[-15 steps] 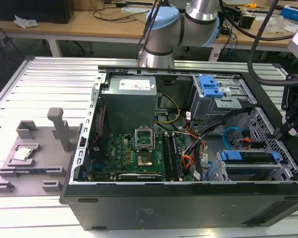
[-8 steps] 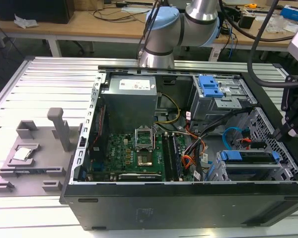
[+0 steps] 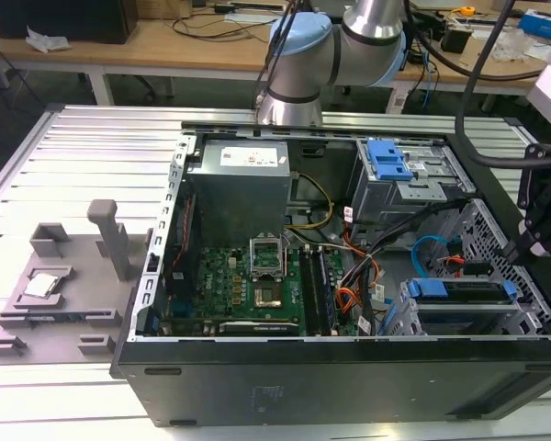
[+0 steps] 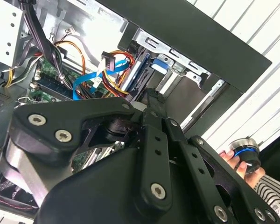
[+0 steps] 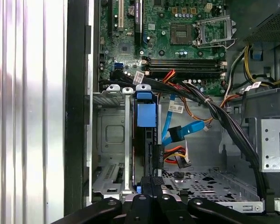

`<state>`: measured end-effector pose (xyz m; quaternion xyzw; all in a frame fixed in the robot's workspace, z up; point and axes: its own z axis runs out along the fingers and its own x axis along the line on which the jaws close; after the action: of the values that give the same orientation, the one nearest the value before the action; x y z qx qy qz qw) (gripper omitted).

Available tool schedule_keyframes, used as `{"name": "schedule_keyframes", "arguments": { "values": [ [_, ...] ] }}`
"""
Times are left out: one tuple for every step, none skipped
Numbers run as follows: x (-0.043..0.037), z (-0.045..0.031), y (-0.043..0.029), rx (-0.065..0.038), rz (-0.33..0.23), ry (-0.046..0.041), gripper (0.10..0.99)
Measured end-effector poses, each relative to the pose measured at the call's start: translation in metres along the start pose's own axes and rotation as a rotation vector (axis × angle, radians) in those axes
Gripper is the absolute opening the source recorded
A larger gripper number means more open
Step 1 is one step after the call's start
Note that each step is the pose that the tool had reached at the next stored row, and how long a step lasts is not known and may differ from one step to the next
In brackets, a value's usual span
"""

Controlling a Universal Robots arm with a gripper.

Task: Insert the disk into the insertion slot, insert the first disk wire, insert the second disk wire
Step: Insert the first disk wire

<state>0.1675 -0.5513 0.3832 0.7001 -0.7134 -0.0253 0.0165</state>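
The disk (image 3: 459, 289), in its bright blue carrier, lies in the insertion slot of the perforated grey drive cage (image 3: 489, 231) at the exterior view's right. The first wrist view has the disk (image 5: 146, 114) edge-on between the cage walls (image 5: 107, 140). My gripper (image 5: 151, 183) is shut, with its tips at the disk's outer end; I cannot tell whether they touch it. It hangs over the case's edge at the exterior view's right (image 3: 519, 246). The light-blue second disk wire (image 5: 170, 126) loops loose beside the disk, its plug (image 5: 173, 133) free. A connector on orange, red and black wires (image 5: 179, 158) also lies loose there.
A thick black cable bundle (image 5: 224, 121) crosses beside the cage. The blue-latched upper drive box (image 3: 395, 165), power supply (image 3: 239, 188) and motherboard (image 3: 248, 285) fill the case. A grey fixture (image 3: 64, 285) sits on the table. A person's hand holds a round knob (image 4: 245, 156) outside the case.
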Motion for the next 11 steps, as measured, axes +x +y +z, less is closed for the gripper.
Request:
{"name": "schedule_keyframes", "arguments": {
  "values": [
    [-0.0001, 0.0009, 0.0, 0.0, 0.0, 0.0, 0.106],
    [-0.0004, 0.0022, -0.0001, 0.0, 0.0, -0.0001, 0.106],
    [-0.0007, 0.0039, 0.0005, 0.0, 0.0, -0.0002, 0.106],
    [-0.0012, 0.0046, 0.0016, 0.0, 0.0, -0.0001, 0.106],
    [-0.0015, 0.005, 0.0028, 0.0, 0.0, -0.0001, 0.106],
    [-0.0021, 0.0055, 0.005, 0.0, 0.0, 0.0, 0.106],
    [-0.0055, 0.0087, 0.0187, 0.0, 0.0, 0.0, 0.106],
    [-0.0059, 0.009, 0.0201, 0.0, 0.0, 0.0, 0.106],
    [-0.0062, 0.0094, 0.0214, 0.0, 0.0, 0.0, 0.114],
    [-0.0066, 0.0098, 0.0229, 0.0, 0.0, -0.0001, 0.114],
    [-0.0069, 0.0101, 0.0242, 0.0, 0.0, 0.0, 0.176]
  ]
}}
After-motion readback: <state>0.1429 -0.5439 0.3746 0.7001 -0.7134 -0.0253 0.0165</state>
